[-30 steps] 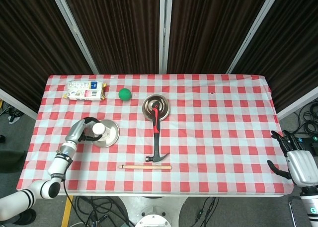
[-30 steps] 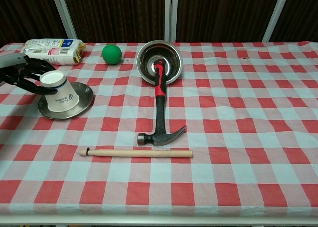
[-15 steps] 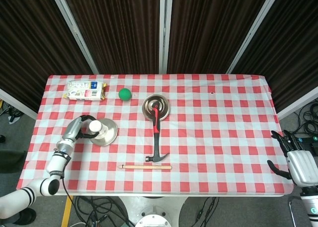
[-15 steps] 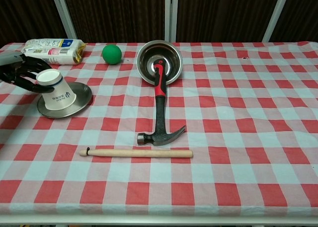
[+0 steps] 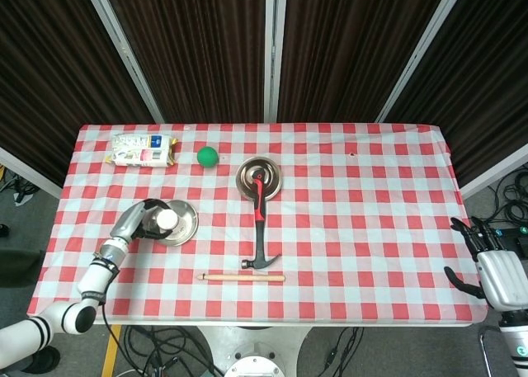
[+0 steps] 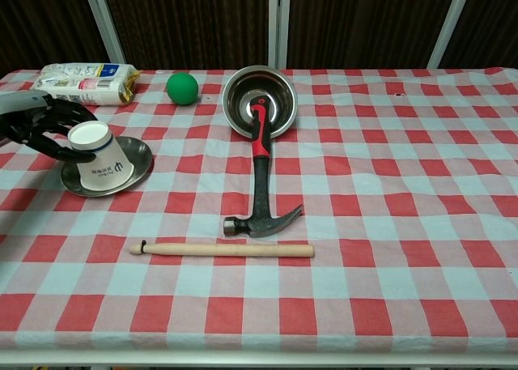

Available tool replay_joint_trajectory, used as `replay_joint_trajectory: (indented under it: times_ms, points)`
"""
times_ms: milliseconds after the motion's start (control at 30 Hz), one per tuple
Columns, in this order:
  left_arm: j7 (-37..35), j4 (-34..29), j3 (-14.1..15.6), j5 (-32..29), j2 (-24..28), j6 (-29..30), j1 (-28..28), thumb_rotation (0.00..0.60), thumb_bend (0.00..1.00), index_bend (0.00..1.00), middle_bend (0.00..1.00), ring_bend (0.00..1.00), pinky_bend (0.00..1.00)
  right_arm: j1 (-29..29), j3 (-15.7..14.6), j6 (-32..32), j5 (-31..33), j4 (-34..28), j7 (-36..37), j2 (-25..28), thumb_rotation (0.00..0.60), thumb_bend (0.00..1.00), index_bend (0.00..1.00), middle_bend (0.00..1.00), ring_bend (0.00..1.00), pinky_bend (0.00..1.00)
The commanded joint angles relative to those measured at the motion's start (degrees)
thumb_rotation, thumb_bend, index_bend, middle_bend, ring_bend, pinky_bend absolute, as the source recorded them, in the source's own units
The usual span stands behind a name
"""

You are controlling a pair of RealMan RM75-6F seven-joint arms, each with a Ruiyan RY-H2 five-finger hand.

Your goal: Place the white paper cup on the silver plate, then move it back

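Wrapping its fingers around the white paper cup (image 6: 95, 154), your left robot hand (image 6: 40, 127) holds it upside down on the silver plate (image 6: 136, 155), near the table (image 6: 405, 184) edge's left side. You grip near the narrow base so the rim can seat flat. Your right robot hand (image 5: 495, 266) hangs open off the table, holding nothing.

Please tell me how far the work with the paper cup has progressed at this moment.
Done: the white paper cup stands upside down on the silver plate.
In hand: the left hand grips the cup near its top.
Left: letting go of the cup. The right hand waits off the table edge.
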Motion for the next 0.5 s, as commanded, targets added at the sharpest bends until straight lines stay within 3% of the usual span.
replay_joint_trajectory:
  times_ms: [33, 233, 500]
  points:
    - [1.90, 4.17, -1.21, -2.00, -2.12, 1.00, -0.75, 0.600, 0.29, 0.50, 0.29, 0.14, 0.14, 0.06, 0.03, -0.11, 0.11, -0.05, -0.08, 0.01, 0.600, 0.21, 0.05, 0.20, 0.00, 0.13]
    - [3.47, 8.20, -2.81, -5.97, -4.30, -0.59, -1.64, 0.600, 0.29, 0.50, 0.29, 0.14, 0.14, 0.00, -0.08, -0.01, -0.04, -0.13, -0.08, -0.01, 0.600, 0.21, 0.05, 0.20, 0.00, 0.13]
    - [-0.75, -1.32, -0.42, -0.42, 0.74, -0.68, 0.30, 0.600, 0.29, 0.50, 0.29, 0.14, 0.14, -0.23, -0.11, 0.31, 0.02, -0.12, -0.09, 0.09, 0.600, 0.21, 0.05, 0.20, 0.00, 0.13]
